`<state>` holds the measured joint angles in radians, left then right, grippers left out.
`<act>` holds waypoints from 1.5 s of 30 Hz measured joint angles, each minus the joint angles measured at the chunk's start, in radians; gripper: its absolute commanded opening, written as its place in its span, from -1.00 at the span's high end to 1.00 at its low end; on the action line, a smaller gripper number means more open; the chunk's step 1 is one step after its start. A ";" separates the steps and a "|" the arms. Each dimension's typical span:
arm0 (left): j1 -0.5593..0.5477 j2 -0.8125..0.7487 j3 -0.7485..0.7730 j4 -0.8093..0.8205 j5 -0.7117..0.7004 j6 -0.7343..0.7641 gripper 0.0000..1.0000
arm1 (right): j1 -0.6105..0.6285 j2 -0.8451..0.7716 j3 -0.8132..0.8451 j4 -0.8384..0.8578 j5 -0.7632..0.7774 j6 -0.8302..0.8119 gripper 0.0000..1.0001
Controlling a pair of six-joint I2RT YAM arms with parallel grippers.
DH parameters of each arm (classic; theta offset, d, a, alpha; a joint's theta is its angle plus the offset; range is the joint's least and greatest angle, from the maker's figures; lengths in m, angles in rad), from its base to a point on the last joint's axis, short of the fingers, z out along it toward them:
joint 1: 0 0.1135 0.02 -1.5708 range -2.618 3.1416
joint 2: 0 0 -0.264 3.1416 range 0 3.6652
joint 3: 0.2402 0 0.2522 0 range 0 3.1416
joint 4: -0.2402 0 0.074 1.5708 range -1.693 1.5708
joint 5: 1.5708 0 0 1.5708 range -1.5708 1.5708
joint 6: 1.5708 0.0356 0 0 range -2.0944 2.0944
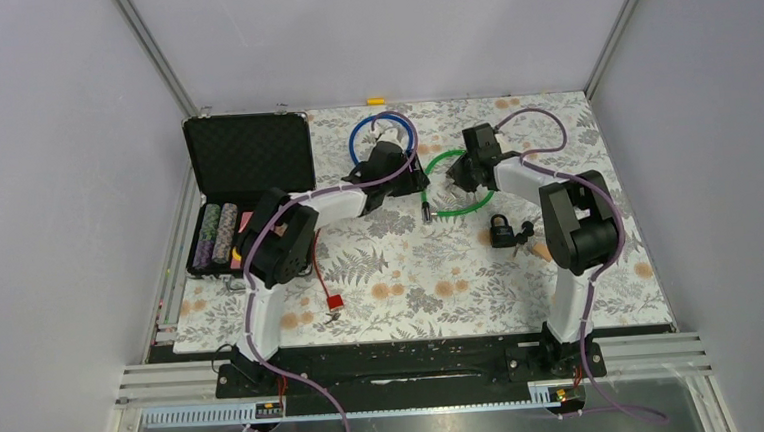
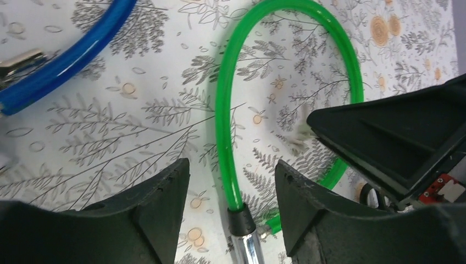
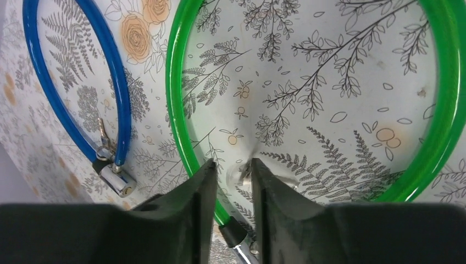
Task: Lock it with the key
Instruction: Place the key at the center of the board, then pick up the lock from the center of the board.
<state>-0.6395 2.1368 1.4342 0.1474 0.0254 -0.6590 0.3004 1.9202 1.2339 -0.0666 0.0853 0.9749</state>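
Where the two arms reach out over the flowered tabletop (image 1: 413,294), we log both grippers meeting at about twelve o'clock of its centre.

Open black case (image 1: 249,154) at ten o'clock, chips racked in its lower half. Blue cable lock (image 1: 355,137) at eleven o'clock, coiled, apart from the job. Green cable lock (image 1: 458,211), which we take for the task's thing, lies looped flat on the tabletop at one o'clock, between the two grippers. Black padlock (image 1: 501,231) at three o'clock beside the right arm's elbow, keys (image 1: 525,232) at its side, no gripper near it. Small red tag (image 1: 335,302) at seven o'clock.

Left gripper (image 2: 232,168): released, jaws wide, straddling the green loop's metal end (image 2: 247,245). There is a gap on either side and no contact that we can see.

Right gripper (image 3: 232,165): jaws only narrowly parted, low over the inside of the loop. A small pale thing (image 3: 242,171), blurred, sits at the gap. We cannot tell whether it is a key, nor whether it is pinched or let go.

Progress, our judgement: not far along. The metal end looks joined, with the cable's other end seated in it, and we see no key turned anywhere. Left to do, as we read it: seat the key, turn it, withdraw.
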 measured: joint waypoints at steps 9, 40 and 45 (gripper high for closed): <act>0.000 -0.283 -0.151 -0.093 -0.106 0.071 -0.58 | 0.000 -0.065 0.002 -0.078 0.010 0.001 -0.32; 0.000 -1.433 -0.430 -0.630 -0.459 0.117 -0.98 | 0.945 0.051 0.183 -0.270 0.247 -0.176 -0.59; 0.000 -1.498 -0.440 -0.637 -0.473 0.117 -0.98 | 0.983 0.137 0.276 -0.370 0.246 -0.203 -0.55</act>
<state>-0.6395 0.6384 0.9943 -0.4892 -0.4480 -0.5423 1.2835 2.0567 1.5097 -0.4370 0.3317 0.7723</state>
